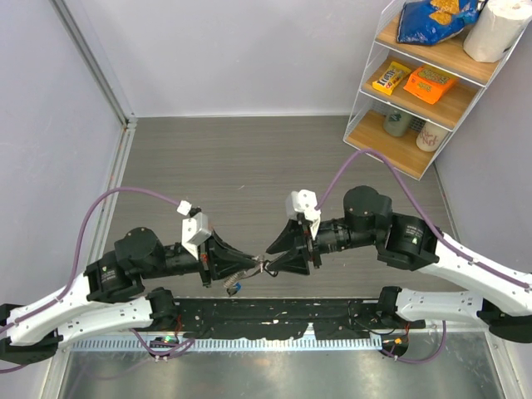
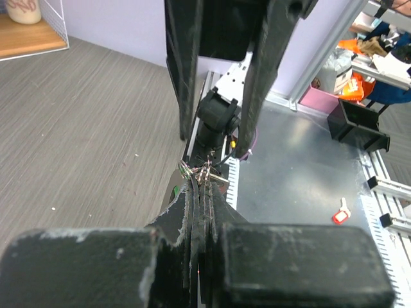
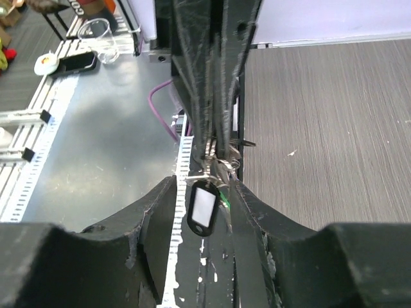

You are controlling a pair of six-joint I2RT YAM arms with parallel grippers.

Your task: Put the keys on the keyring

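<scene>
My left gripper [image 1: 254, 270] is shut on the keyring [image 2: 192, 170], a bunch of thin silvery loops held well above the table's near edge. In the left wrist view its fingers [image 2: 204, 212] are pressed together. Keys hang from the ring: a black tag with a white window [image 3: 204, 208], a green head [image 3: 223, 200] and a blue one [image 1: 235, 288]. My right gripper [image 1: 277, 264] faces the left one tip to tip. In the right wrist view it [image 3: 202, 187] is open, its fingers on either side of the hanging bunch. The left gripper's shut fingers [image 3: 209, 96] come in from above.
A wire shelf [image 1: 420, 83] with snacks, cups and a paper roll stands at the back right. A black strip [image 1: 274, 314] and a white toothed rail [image 1: 249, 339] run along the near edge. A red tag [image 2: 340, 215] lies on the metal floor below.
</scene>
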